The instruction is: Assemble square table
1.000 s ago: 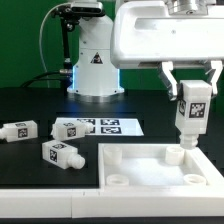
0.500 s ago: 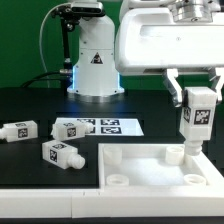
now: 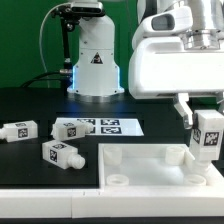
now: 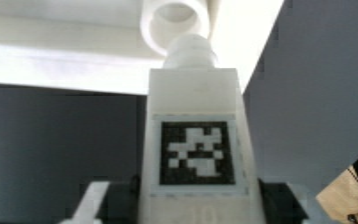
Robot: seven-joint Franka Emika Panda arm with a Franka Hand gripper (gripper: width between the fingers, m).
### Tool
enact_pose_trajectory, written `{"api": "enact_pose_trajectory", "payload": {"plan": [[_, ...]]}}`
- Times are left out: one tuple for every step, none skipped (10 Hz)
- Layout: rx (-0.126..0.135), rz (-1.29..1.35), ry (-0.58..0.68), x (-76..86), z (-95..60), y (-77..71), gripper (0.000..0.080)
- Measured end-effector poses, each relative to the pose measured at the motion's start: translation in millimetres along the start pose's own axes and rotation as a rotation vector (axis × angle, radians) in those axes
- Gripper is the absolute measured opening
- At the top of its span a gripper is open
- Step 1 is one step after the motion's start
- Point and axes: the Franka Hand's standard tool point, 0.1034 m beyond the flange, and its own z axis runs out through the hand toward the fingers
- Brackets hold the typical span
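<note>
Exterior view shows the white square top [image 3: 140, 168] flat on the black table [image 3: 25, 165], an upright tagged leg [image 3: 209, 135] over its near corner at the exterior view's right. Three loose legs [image 3: 60, 154] and the marker board [image 3: 118, 126] lie well apart from it. The gripper [image 3: 206, 121] is clenched on the leg.
</note>
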Motion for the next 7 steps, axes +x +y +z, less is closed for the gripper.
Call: {"api": "enact_pose_trajectory", "payload": {"plan": [[-0.001,-0.004,-0.002,-1.0,0.5,1.4,0.0287],[-0.005,-0.006,-0.002,-0.8,0.6,5.7,0.0287],[-0.008,-0.007,-0.004,-1.5,1.3,9.1,0.0287],[-0.008,-0.008,-0.007,-3.4,3.2,9.3,0.0287],[-0.009,-0.008,-0.011,-5.0,5.7,9.3,0.0287],[-0.009,-0.009,-0.012,-5.4,7.8,8.9,0.0287],[-0.008,-0.011,-0.015,-6.6,9.9,7.4,0.0287]]}}
